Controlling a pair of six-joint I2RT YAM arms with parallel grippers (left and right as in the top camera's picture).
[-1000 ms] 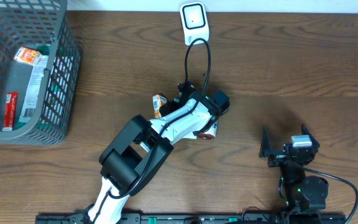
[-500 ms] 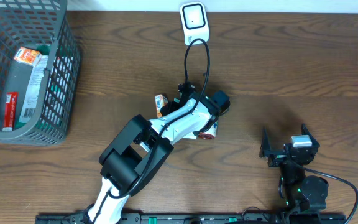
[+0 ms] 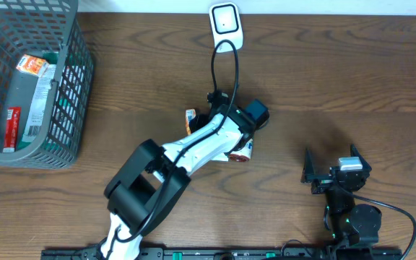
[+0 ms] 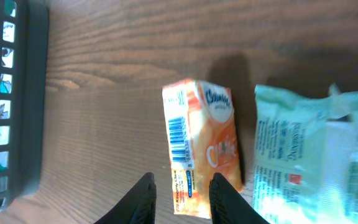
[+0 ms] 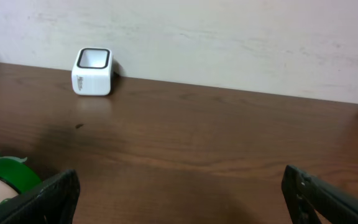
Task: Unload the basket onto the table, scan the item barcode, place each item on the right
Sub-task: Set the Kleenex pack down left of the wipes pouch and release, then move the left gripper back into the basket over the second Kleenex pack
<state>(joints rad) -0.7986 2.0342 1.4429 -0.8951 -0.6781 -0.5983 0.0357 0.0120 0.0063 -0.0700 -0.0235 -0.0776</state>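
At table's left, grey basket [image 3: 74, 79] holding packets [image 3: 31, 66], left hand [image 4: 182, 196] narrowly parted over tissue pack [image 4: 197, 143], right hand [image 5: 182, 199] wide open.

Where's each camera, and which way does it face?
Overhead: above the table, looking straight down; left arm and right arm show.
Left wrist: on the left arm, looking down at the orange tissue pack; left end effector at bottom.
Right wrist: low, facing the wall; open right end effector at bottom.
Shared: scanner, overhead and right wrist.
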